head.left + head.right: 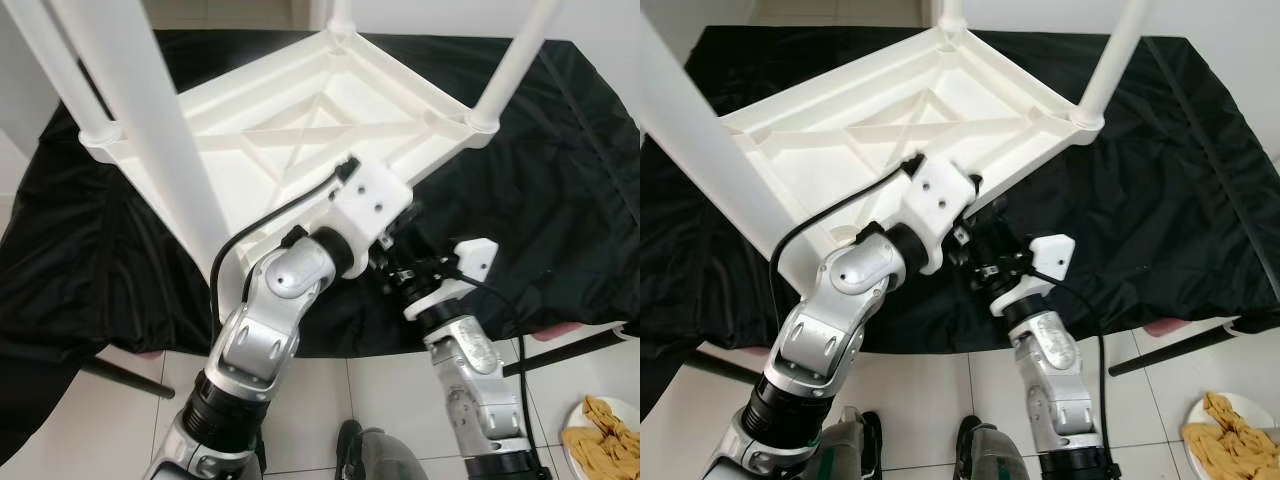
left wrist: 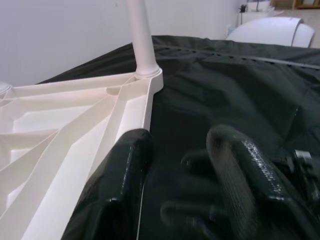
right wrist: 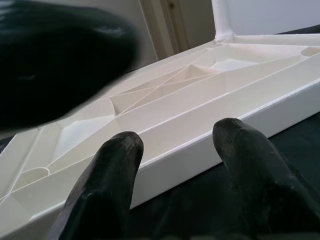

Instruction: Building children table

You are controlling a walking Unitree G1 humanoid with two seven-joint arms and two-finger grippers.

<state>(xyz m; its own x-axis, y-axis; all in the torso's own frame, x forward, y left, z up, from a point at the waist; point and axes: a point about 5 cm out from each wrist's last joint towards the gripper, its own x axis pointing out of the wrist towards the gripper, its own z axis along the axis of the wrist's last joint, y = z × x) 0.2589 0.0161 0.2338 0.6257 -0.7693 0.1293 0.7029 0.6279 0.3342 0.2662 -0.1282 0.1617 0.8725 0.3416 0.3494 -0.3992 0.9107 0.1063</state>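
A white plastic children's table (image 1: 300,110) lies upside down on a black cloth (image 1: 560,200), its ribbed underside facing up. Round white legs stand in its corners, one large near leg (image 1: 150,130) at the left and another leg (image 1: 512,65) at the right. Both grippers meet at the table's near rim. My left gripper (image 2: 180,175) is open, one finger (image 2: 115,190) above the rim and the other over the cloth. My right gripper (image 3: 180,185) is open just short of the rim (image 3: 200,150), with nothing between its fingers. The left gripper's finger (image 3: 50,60) looms blurred above it.
The cloth hangs over the front edge onto a pale tiled floor (image 1: 380,400). Black stand legs (image 1: 570,350) stick out on the floor at both sides. A plate with yellow-brown pieces (image 1: 600,435) sits at the lower right. A white wall (image 2: 60,35) rises behind the table.
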